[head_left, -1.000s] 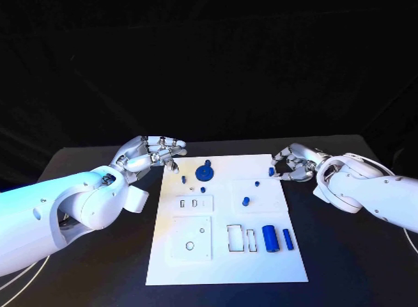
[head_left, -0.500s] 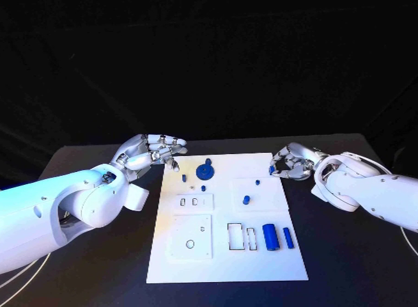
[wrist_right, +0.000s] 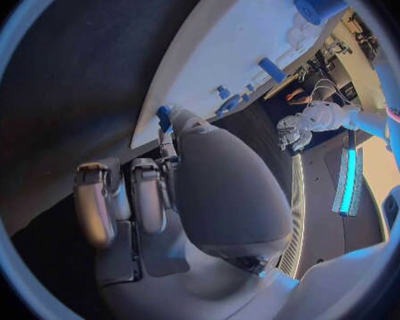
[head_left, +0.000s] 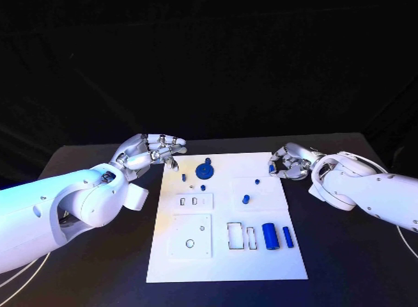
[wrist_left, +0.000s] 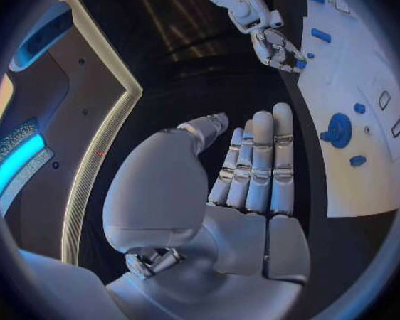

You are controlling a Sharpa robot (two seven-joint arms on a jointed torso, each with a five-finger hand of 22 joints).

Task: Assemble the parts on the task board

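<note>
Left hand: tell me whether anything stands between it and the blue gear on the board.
Nothing visible does. The left hand hovers open off the task board's far left corner, and the blue gear sits near the board's far edge. Only bare board and one small blue peg lie thereabouts, the peg slightly nearer the robot than the direct line.

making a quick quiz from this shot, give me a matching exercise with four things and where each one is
Things
1. left hand
2. right hand
3. blue gear
4. two blue cylinders

Places
A. at the board's right far edge, fingers on a small blue part
B. on the board's near right area
C. by the board's far left corner, holding nothing
D. on the board's far part, left of centre

Pairs: 1-C, 2-A, 3-D, 4-B
</note>
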